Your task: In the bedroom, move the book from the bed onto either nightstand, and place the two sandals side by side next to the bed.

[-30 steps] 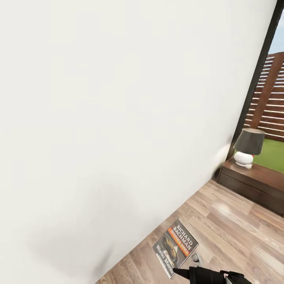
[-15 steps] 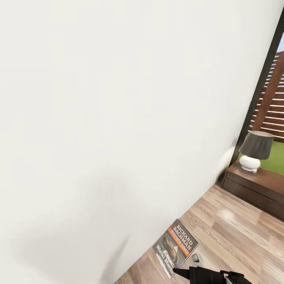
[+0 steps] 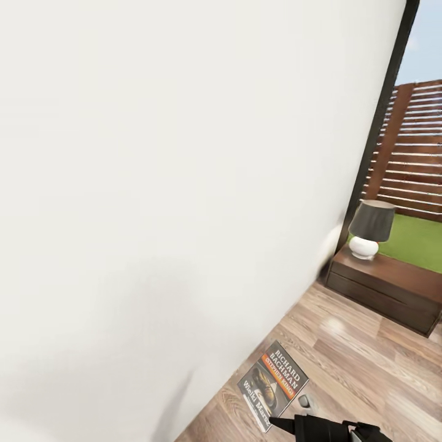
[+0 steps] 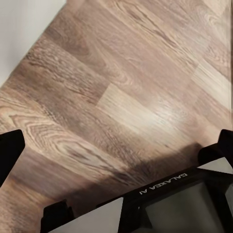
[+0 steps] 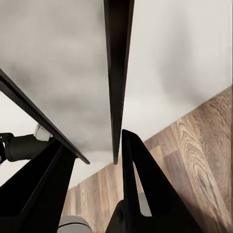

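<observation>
The book (image 3: 274, 384), a dark paperback with an orange band and white "Richard Bachman" lettering, hangs over the wood floor near the white wall. My right gripper (image 3: 288, 423) is shut on its lower edge. In the right wrist view the book (image 5: 118, 73) runs edge-on as a thin dark slab between the black fingers (image 5: 143, 189). My left gripper (image 4: 116, 145) is open over bare floor planks, with nothing between its fingers. A nightstand (image 3: 393, 293), low and dark brown with drawer fronts, stands at the right by the window. The bed and the sandals are out of view.
A white wall (image 3: 172, 184) takes up the left and centre, close by. A lamp (image 3: 370, 229) with a dark shade and white base stands on the nightstand. A dark window frame (image 3: 382, 116) rises behind it. Wood-plank floor (image 3: 368, 374) stretches toward the nightstand.
The whole head view has shifted, so the camera turned: lamp and nightstand now sit further left and higher than half a second ago. The book and right gripper keep their place in the picture.
</observation>
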{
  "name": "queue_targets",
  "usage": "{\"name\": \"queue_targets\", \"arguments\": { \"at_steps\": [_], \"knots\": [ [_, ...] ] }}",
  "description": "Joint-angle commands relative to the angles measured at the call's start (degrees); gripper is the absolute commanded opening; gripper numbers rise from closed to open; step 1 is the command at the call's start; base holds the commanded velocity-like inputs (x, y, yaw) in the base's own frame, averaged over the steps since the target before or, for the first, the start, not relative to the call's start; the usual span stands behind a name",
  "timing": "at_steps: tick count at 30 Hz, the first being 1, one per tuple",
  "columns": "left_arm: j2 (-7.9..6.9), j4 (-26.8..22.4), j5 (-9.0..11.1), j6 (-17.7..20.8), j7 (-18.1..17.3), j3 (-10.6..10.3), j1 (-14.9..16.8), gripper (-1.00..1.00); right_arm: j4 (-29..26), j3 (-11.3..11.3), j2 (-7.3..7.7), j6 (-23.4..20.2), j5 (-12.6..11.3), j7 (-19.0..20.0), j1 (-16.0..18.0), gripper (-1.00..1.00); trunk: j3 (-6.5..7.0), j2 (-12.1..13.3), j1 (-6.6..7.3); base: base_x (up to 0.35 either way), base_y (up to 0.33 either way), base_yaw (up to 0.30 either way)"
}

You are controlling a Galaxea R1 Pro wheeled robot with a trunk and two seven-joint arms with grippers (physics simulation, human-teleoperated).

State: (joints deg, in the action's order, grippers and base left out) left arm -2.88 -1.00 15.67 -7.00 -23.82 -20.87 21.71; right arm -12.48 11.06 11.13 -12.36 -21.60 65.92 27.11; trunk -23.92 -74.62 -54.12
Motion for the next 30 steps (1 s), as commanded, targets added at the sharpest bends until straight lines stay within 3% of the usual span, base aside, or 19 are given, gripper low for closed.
{"name": "queue_targets", "arguments": {
  "at_steps": [1,30],
  "knots": [
    [-0.02,0.03,0.50,-0.21,-0.18,-0.49,0.02,1.00,-0.01,0.36,0.03,-0.58,-0.64,0.08,0.05,-1.00,-0.06,-0.04,0.00,0.000,0.000,-0.281],
    [0.31,0.03,0.50,-0.21,-0.18,-0.49,0.00,1.00,0.00,0.36,0.03,-0.63,-0.64,0.02,0.05,-1.00,-0.06,-0.04,0.00,0.000,0.000,-0.282]
  ]
}}
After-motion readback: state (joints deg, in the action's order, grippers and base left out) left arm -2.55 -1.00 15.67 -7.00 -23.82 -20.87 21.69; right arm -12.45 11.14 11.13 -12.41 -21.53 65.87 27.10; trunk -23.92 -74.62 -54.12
